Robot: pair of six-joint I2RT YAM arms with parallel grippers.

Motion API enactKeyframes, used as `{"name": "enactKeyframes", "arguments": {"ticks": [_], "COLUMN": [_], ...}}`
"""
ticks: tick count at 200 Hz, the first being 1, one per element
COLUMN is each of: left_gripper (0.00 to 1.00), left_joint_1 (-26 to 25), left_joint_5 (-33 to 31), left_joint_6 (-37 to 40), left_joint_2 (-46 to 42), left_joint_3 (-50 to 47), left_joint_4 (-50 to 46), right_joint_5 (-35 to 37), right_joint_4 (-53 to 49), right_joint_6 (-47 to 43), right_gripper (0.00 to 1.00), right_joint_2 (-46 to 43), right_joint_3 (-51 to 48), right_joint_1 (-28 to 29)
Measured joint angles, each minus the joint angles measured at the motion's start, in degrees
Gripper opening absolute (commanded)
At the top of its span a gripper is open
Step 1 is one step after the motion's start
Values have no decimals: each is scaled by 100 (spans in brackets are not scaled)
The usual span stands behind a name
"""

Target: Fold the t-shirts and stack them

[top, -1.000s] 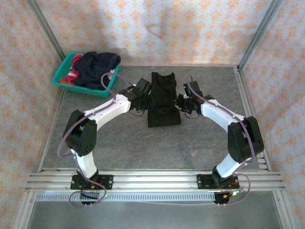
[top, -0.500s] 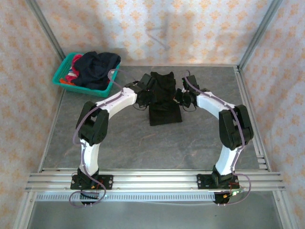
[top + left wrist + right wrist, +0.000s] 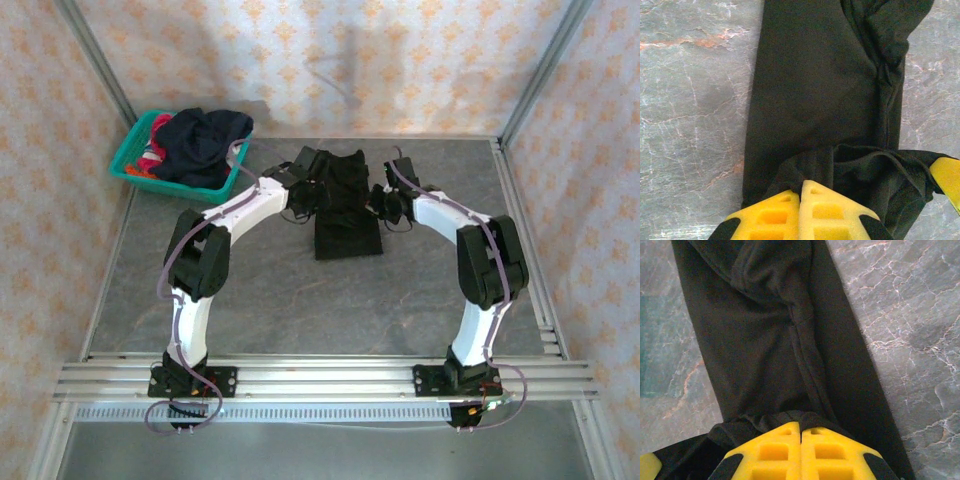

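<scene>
While both arms bend inward over it, the black short-sleeved cloth t-shirt [image 3: 346, 212] lies just above the middle of the overhead frame. It is already narrowed into a long strip running away from the bases.

- Left wrist view: shirt [image 3: 815, 90] fills the centre, a seam ridge down its right side, and its near end is lifted and bunched.
- Left gripper [image 3: 305, 190] [image 3: 800, 189]: yellow pads pressed flat together with no gap, a gather of black cloth drawn up at their tips. Reads as a pinch on the strip's left edge.
- Right wrist view: shirt [image 3: 765, 340] runs up the frame, seam down the centre.
- Right gripper [image 3: 388, 205] [image 3: 800, 429]: pads likewise closed tight, with the cloth edge rucked across the tips on the strip's right edge.
- Grey marbled table top [image 3: 300, 300] is bare around the strip.
- Upper left of the overhead frame: teal plastic basket [image 3: 122, 166], well apart, holding a dark navy cloth garment [image 3: 205, 140] and red-pink cloth [image 3: 152, 155].

Risks, as judged:
- Uneven travel of the two arms would skew the cross-fold.
- Either pinch may hold one layer only, so the lengthwise fold could fall open on lifting.
- A thin bite could slip mid-carry and drop one corner.
- Low carry height could drag the free end and wrinkle it.
</scene>
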Motion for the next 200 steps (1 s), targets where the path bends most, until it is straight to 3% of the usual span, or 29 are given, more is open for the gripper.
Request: {"name": "enactKeyframes", "arguments": {"ticks": [62,200], "left_gripper": [0,0], "left_joint_1": [0,240], "left_joint_5": [-17,-151], "left_joint_6": [48,153], "left_joint_2": [46,970], "left_joint_3": [675,1130], "left_joint_4": [-297,-446], "right_joint_5": [17,107], "right_joint_4": [72,142], "right_joint_6": [7,2], "right_gripper": [0,0], "right_joint_2": [-184,1047], "right_joint_3": [61,813], "right_joint_1": [-22,-111]}}
